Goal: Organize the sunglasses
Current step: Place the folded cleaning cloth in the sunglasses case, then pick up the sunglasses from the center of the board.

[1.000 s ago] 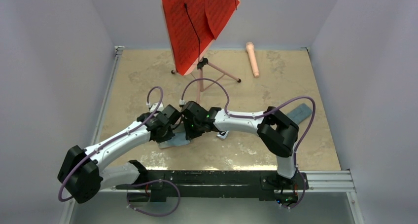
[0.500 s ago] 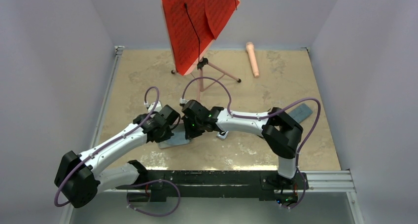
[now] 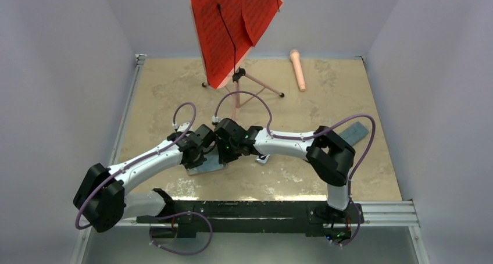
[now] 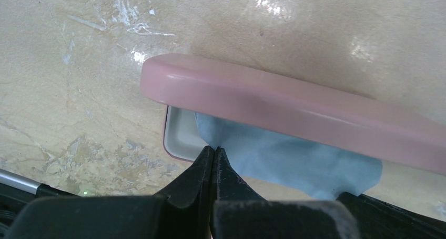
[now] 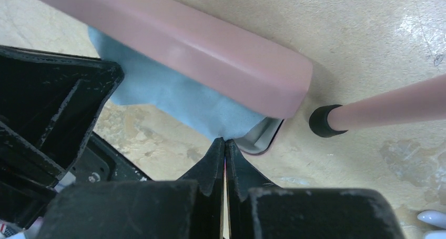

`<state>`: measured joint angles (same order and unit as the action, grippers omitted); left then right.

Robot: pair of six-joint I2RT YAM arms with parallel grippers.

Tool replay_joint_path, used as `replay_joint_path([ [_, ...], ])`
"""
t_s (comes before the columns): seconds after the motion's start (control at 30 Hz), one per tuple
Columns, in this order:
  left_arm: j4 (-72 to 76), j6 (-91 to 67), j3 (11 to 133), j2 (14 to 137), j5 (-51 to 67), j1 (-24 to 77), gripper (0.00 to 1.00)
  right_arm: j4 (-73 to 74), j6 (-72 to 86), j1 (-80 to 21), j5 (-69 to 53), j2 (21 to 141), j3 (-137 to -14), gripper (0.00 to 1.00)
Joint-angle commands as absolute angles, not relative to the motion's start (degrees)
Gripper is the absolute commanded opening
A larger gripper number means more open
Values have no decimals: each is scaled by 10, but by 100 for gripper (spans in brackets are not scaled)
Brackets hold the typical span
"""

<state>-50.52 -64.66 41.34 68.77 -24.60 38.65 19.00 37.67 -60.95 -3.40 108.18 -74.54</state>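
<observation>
A pink oblong case (image 4: 294, 105) lies half open, its grey inside (image 4: 179, 133) showing at one end. A light blue cloth (image 4: 294, 160) spills out from under its lid. My left gripper (image 4: 213, 148) is shut on one corner of the cloth (image 5: 173, 99), and my right gripper (image 5: 225, 140) is shut on the opposite corner. In the top view both grippers (image 3: 203, 153) (image 3: 228, 150) meet over the case (image 3: 206, 166). A white bit of the sunglasses (image 3: 263, 159) lies just right of them and shows at the right wrist view's corner (image 5: 432, 218). The black pair is hidden.
A red music stand (image 3: 232, 25) rises behind the grippers; one pink leg (image 5: 389, 105) with a black foot ends close to the case. A grey-blue flat case (image 3: 354, 133) lies at the right. A pink rod-like object (image 3: 298, 69) lies at the back.
The left arm has shifted only a little. Both grippers stay shut on the cloth over the case.
</observation>
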Motion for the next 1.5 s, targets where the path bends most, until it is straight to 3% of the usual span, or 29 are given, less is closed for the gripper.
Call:
replay_joint_path([
  [0.0, -510, -679, 419, 717, -271, 388, 0, 177, 371, -604, -12, 1101, -760, 0],
  [0.17, -514, -688, 422, 735, -274, 387, 0, 178, 367, -604, -2, 1109, -762, 0],
  [0.47, -535, -699, 427, 733, -282, 387, 21, 184, 385, -603, 7, 1112, -764, 1],
  [0.63, -554, -697, 439, 717, -277, 387, 32, 183, 407, -604, -12, 1102, -761, 22],
  [0.67, -555, -696, 440, 711, -277, 388, 41, 181, 410, -604, -16, 1100, -759, 26],
  [0.83, -564, -690, 442, 677, -268, 388, 52, 183, 420, -604, -19, 1081, -752, 37],
  [0.93, -564, -679, 440, 647, -250, 388, 62, 179, 424, -605, -16, 1057, -741, 53],
  [1.0, -567, -678, 439, 618, -237, 388, 75, 176, 433, -605, -15, 1033, -724, 59],
  [1.1, -580, -676, 440, 572, -222, 388, 95, 158, 455, -606, -6, 984, -681, 76],
  [1.17, -591, -674, 439, 536, -215, 388, 100, 152, 470, -606, -2, 948, -650, 78],
  [1.47, -636, -674, 440, 420, -199, 388, 100, 181, 612, -563, 106, 782, -500, 78],
])
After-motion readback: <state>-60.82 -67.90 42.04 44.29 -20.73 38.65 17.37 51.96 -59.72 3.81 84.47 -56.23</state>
